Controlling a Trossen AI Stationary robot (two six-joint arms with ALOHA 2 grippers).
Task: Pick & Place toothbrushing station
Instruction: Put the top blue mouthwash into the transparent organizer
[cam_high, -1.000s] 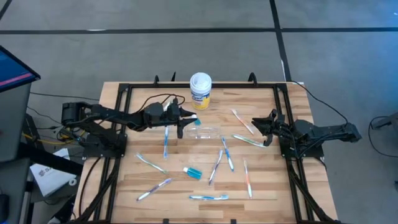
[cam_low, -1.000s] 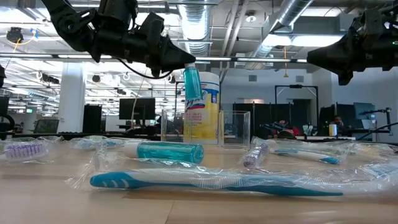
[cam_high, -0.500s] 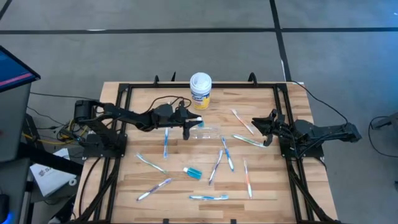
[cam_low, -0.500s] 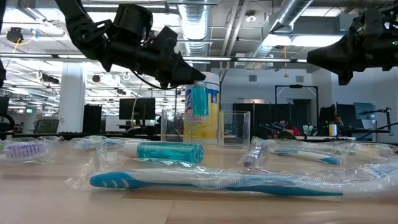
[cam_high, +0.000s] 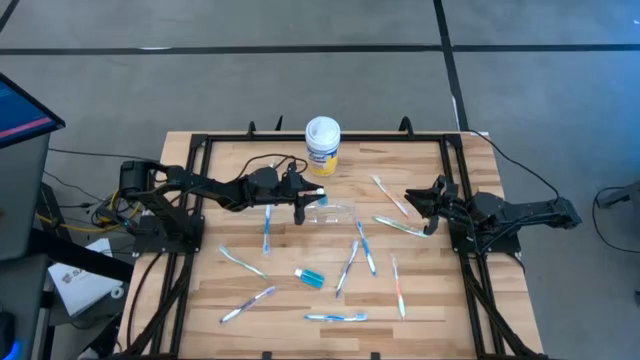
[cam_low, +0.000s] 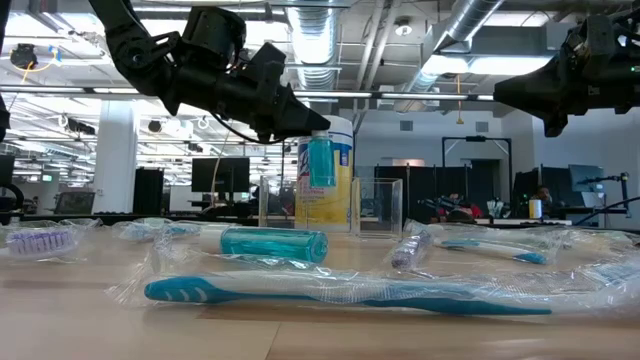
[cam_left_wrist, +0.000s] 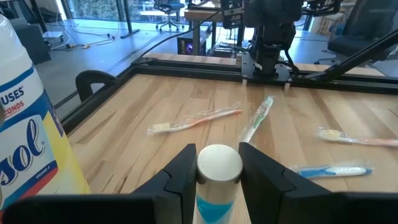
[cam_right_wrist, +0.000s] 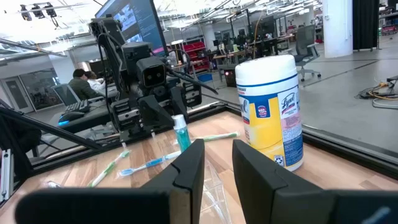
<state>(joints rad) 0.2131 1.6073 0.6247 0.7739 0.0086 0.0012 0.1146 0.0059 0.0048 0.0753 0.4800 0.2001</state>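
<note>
Lowered since before, left pincer (cam_low: 312, 128) grips teal tube (cam_low: 320, 160).

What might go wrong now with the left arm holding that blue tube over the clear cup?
The left gripper holds the teal tube upright by its white cap, so it may slip. The clear cup looks light; a low or off-centre drop might tip it. The yellow canister stands close and might get bumped.

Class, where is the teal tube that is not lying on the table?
High view: left gripper holds the teal tube upright above the clear cup, near the yellow canister.
</note>
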